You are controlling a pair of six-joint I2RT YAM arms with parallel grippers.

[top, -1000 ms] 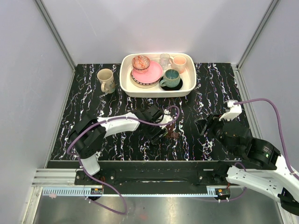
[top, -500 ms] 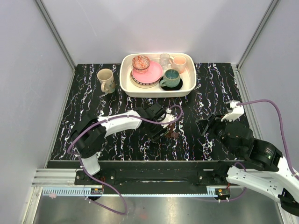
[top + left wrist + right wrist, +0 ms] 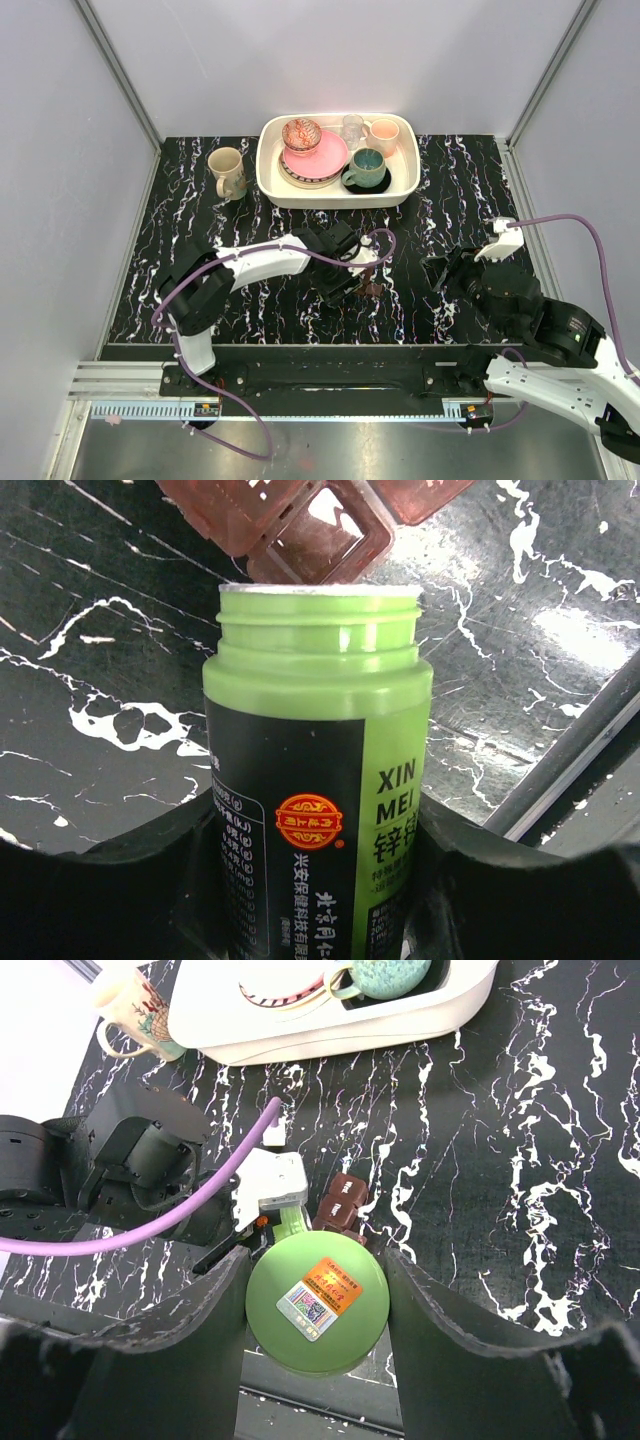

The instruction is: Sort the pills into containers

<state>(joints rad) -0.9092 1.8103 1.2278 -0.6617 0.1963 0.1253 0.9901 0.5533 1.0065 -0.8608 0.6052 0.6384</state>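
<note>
Left gripper (image 3: 345, 278) holds the "XIN MEI" bottle (image 3: 318, 740) near the containers (image 3: 230, 515).

green bottle (image 3: 318, 780): "XIN MEI" in black, Chinese characters below | round orange seal at its 9 o'clock | green cap (image 3: 318, 1303): orange sticker, print illegible
</note>
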